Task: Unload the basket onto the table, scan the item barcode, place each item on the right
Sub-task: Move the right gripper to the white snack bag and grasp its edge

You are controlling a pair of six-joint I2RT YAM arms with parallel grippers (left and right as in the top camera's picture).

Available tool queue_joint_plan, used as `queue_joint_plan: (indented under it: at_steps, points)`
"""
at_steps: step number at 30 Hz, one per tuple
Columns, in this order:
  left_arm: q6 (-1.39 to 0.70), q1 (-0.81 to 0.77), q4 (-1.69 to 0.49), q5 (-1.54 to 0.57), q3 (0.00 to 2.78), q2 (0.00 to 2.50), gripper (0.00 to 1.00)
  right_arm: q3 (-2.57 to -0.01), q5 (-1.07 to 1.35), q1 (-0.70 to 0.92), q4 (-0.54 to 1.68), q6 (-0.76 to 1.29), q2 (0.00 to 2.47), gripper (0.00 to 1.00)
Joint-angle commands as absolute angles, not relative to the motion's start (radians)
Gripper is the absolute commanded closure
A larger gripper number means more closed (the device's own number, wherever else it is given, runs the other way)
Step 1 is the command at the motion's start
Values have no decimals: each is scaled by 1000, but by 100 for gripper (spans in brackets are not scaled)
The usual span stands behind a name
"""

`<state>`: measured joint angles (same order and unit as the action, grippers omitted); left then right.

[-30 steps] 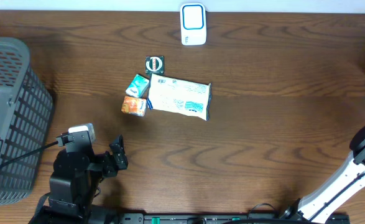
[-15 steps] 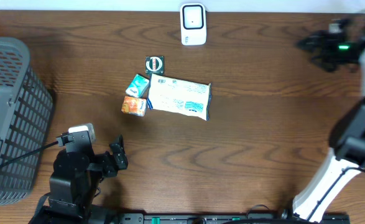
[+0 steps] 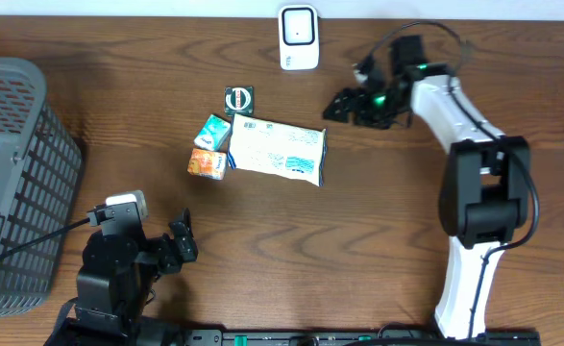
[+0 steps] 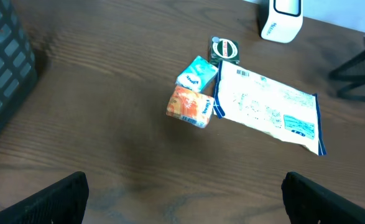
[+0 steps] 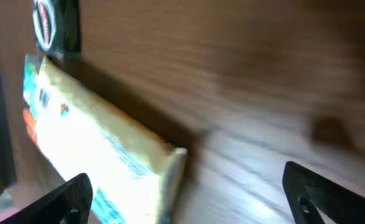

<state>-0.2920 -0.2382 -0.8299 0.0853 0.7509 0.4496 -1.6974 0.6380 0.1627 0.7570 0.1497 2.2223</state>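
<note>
White packet (image 3: 277,151), long axis left-right, slightly tilted; left tool (image 3: 187,238) and right tool (image 3: 338,106) gaping wide, empty.

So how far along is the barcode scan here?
Done: one teal packet looks scanned, set aside at the far right. The white packet, teal box, orange box and dark sachet all lie on the table, away from the white scanner. In hand: the right tool hangs open and empty beside the packet. The left tool sits open, apart. Left: gripping an item and presenting its barcode.
</note>
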Motion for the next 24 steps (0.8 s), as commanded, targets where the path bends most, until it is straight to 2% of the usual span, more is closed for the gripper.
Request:
queue_joint_plan:
  at_steps: [1, 9, 13, 19, 24]
  points:
    - [-297, -238, -828, 98, 750, 448, 2, -1676, 637, 213, 751, 195, 2206, 8]
    - [-297, -238, -828, 98, 750, 448, 2, -1611, 487, 296, 766, 262, 2206, 6]
    - [-297, -238, -828, 98, 750, 448, 2, -1554, 521, 307, 751, 265, 2206, 10]
    - [-297, -238, -828, 98, 750, 448, 2, -1463, 534, 326, 724, 265, 2206, 35]
    - [-297, -238, -828, 98, 750, 449, 2, -1393, 582, 344, 623, 265, 2206, 50]
